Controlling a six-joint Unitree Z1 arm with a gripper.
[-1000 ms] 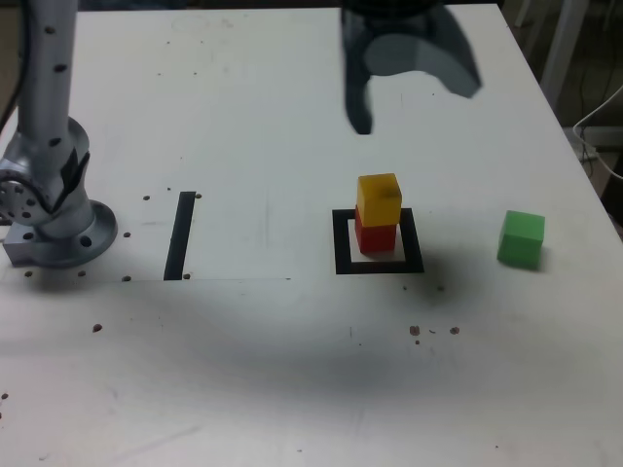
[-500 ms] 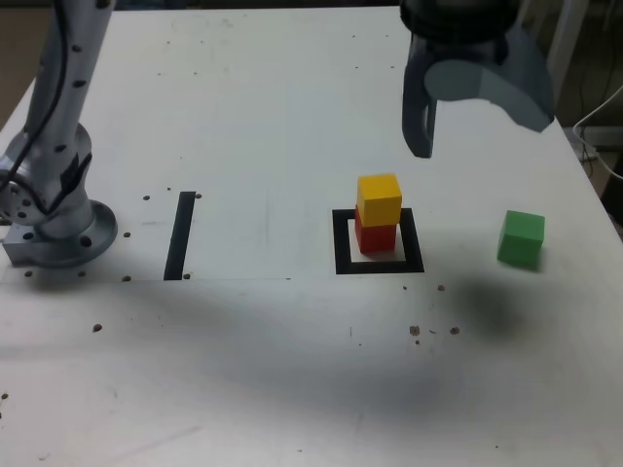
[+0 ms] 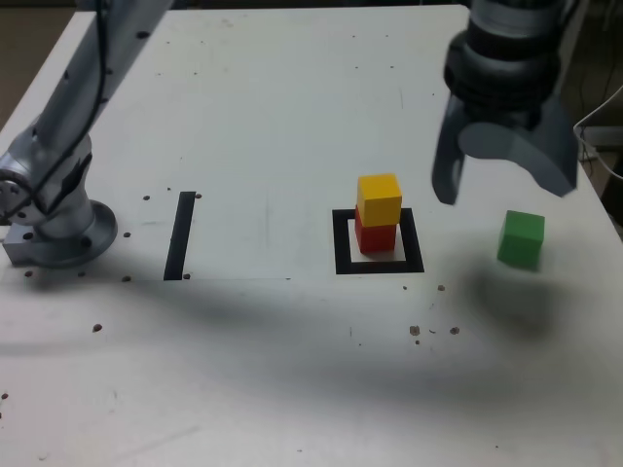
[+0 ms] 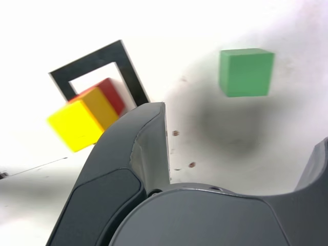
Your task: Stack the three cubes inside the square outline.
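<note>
In the exterior view, the grey two-fingered gripper (image 3: 504, 183) is seen hanging above the white tabletop (image 3: 273, 117) with its jaws spread wide and nothing between them. The small solid green cube (image 3: 522, 238) lies on the table below the gripper and a little toward the exterior view's right and the near edge, close under the right-hand finger. The coming move is judged to turn on this offset: a short shift toward the near right and a descent would be needed to bring the jaws around the cube. The cube has no long axis, so only the squaring of the fingers to its faces is thought to matter. The small solid yellow cube (image 3: 379, 199) is seen resting on the small solid red cube (image 3: 374, 235) inside the black tape square outline (image 3: 342, 243), well apart from the green cube and to its left. A straight black tape strip (image 3: 180, 234) lies farther left, near the grey metal arm base (image 3: 54, 229). The top of the arm is cut off by the frame.

In the wrist view, the gripper (image 4: 241, 154) is again shown open, with the green cube (image 4: 246, 72) lying ahead of the fingers, not yet between them. The yellow cube (image 4: 82, 120) is blurred, and the red cube (image 4: 113, 94) is largely hidden behind it. One finger is cut off at the picture's edge, and part of the square outline (image 4: 130, 72) is covered by the other finger.
</note>
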